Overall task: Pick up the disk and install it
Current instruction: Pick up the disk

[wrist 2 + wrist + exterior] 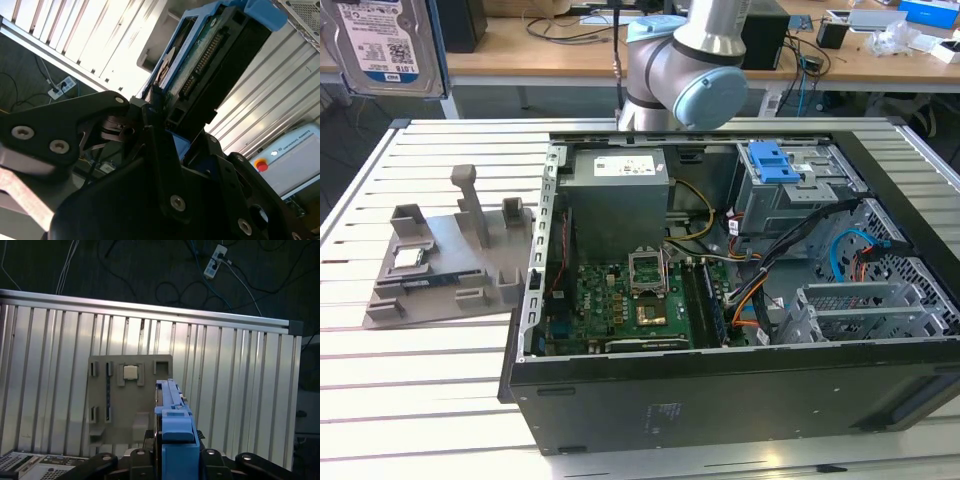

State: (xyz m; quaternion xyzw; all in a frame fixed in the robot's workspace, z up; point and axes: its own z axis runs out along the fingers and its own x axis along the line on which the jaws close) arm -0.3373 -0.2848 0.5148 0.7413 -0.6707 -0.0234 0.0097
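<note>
Disk (380,45): silver drive with a blue-and-white label, framed in a blue carrier. Hangs clear of the table (420,380) at the exterior view's upper left corner, well apart from the computer case (720,400). Shows its connector edge and circuit-board side in the second wrist view; stands edge-on in the first wrist view, over the grey holder (115,405).

Gripper (182,115): black, clamped on one end of the disk. Fingers (157,145) drawn in narrow against the blue carrier, one on each side.

Arm (685,70): grey with pale blue joint caps, rising behind the case.

Computer case: black, lying on its side on the table, side panel off. Holds a green motherboard (620,300), a grey power supply (618,195), bundled cables and a drive cage with a blue latch (775,160) on top.

Grey holder: flat on the slatted table, just beside the case on the exterior view's left. Carries a small square processor chip (410,257) in one pocket.

Table: pale metal slats, with dark floor and loose cables past its far edge in the first wrist view.
</note>
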